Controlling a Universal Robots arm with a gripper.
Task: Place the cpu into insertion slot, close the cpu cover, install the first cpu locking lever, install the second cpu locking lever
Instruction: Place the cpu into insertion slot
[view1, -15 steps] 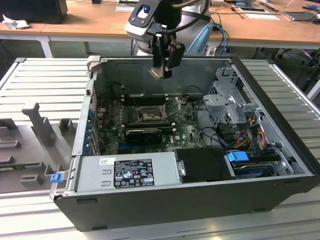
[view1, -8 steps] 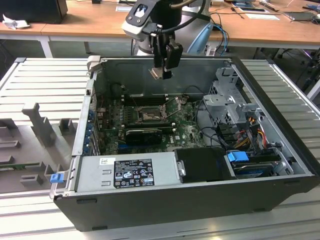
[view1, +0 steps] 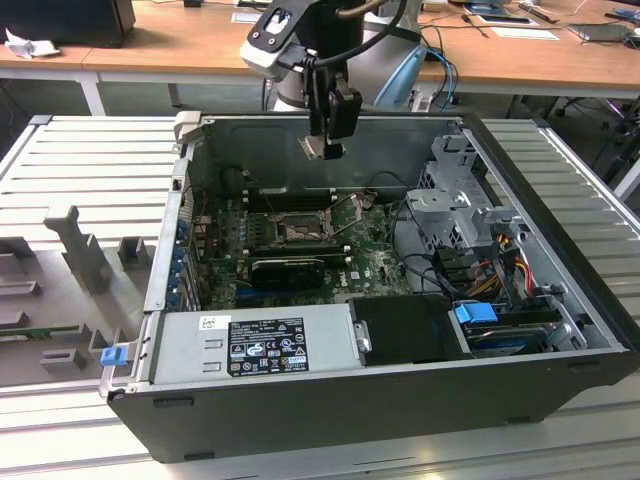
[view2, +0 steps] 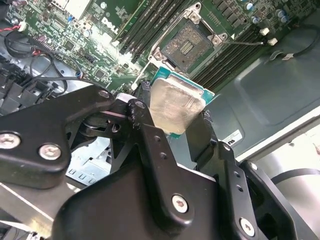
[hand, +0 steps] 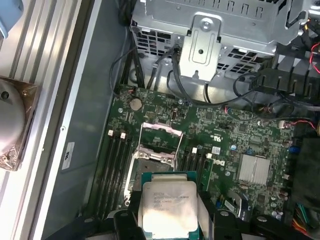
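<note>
One small, flat, square cpu (view2: 176, 105) with a pale silvery-grey metal face and a green rim is pinched between the two black fingers (view2: 150, 135) of the gripper (view2: 175, 117), which press on opposite edges of the chip. In the first wrist view the same cpu (hand: 169, 205) shows its printed face, held tilted over the board.

In the exterior view the gripper (view1: 325, 145) hangs above the open dark-grey metal computer case (view1: 300, 410), with the cpu (view1: 312, 148) well clear of the green circuit board (view1: 375, 250) below it. On that board lies the square black-framed insertion slot (view1: 297, 233). In the second wrist view the insertion slot (view2: 187, 46) has its tan-gold contact field bare.

The thin silvery metal cpu cover (hand: 161, 136), a frame plate with a cut-out window, is folded back off the insertion slot (hand: 152, 162) and stands just beside it. A silver box-shaped power supply (view1: 260, 340) sits along the near wall of the case in the exterior view.
</note>
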